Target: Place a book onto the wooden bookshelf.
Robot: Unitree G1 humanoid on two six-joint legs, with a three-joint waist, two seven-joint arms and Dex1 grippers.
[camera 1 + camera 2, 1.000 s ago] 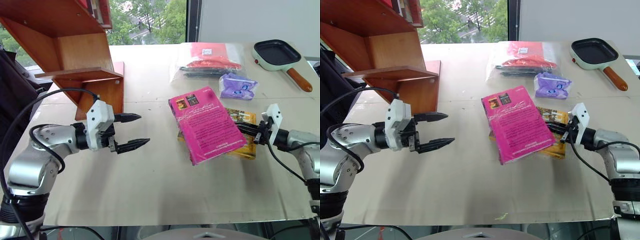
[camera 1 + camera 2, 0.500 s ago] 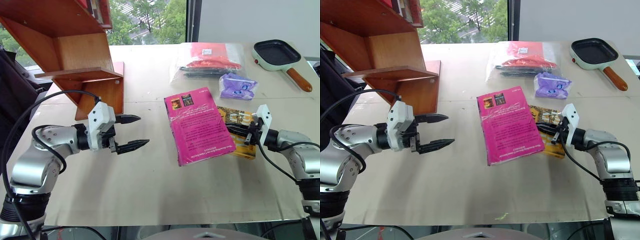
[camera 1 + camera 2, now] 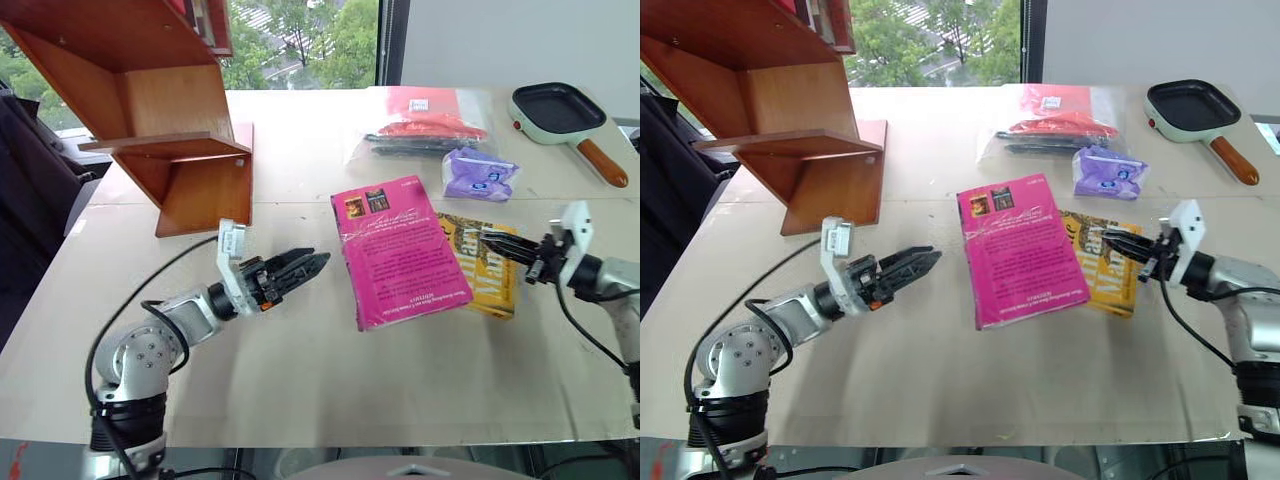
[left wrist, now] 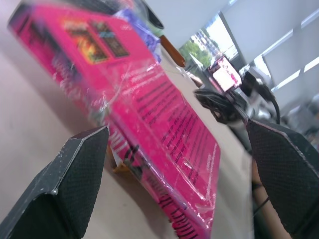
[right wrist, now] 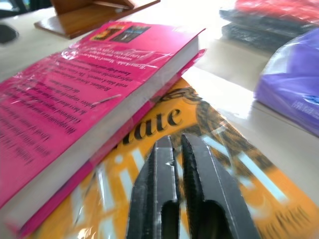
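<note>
two books mid-table: one pink book [image 3: 398, 250] lying partly on one yellow book [image 3: 488, 266]. bookshelf [image 3: 150, 100] at 10 o'clock. left gripper [image 3: 308, 266] wide open, empty; right gripper [image 3: 492, 240] nearly closed, empty.

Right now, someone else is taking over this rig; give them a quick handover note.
Left gripper: open, empty, above the table pointing at the pink book, short of it.
Right gripper: fingers nearly together, holding nothing, above the yellow book.
Pink book lies flat on the table, its right edge resting on the yellow book.
Bookshelf stands at the table's far left.
Done: nothing; the book is not gripped or lifted.
Left: grasp the pink book, carry it over, set it on the bookshelf.
</note>
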